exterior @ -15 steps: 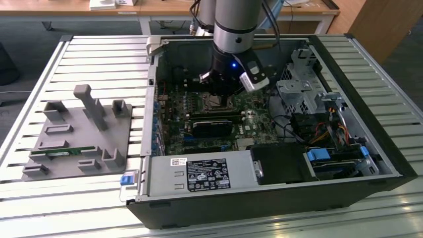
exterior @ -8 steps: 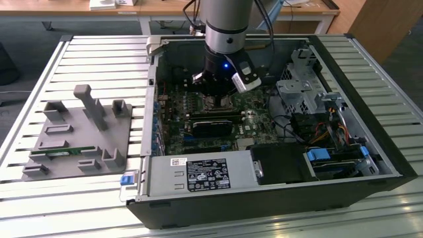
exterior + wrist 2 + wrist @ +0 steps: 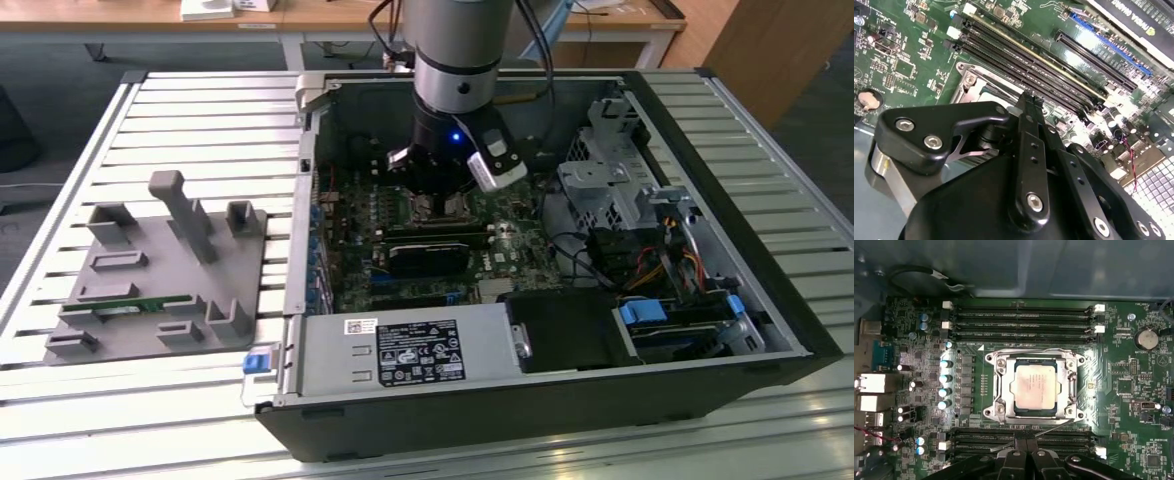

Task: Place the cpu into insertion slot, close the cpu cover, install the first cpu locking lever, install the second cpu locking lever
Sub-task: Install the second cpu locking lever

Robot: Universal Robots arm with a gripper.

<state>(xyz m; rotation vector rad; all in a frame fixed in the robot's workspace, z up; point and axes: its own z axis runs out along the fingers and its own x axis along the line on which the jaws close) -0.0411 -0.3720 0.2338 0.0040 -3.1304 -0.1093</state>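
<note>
In the first wrist view the cpu, a square chip with a silver-grey top, lies flat in the insertion slot. The silver cpu cover is folded down around it. A thin metal locking lever slants out over the memory slots beside the socket. My gripper is shut, its black fingertips right at that lever. The second wrist view has the shut gripper just off the middle of one side of the cover. In the exterior view the gripper hangs low over the motherboard inside the open computer case.
Long black memory slots flank the socket on two sides. A black card and the labelled power-supply box lie nearer the case's front. A drive cage stands at the exterior view's right. A grey fixture tray sits outside the case at its left.
</note>
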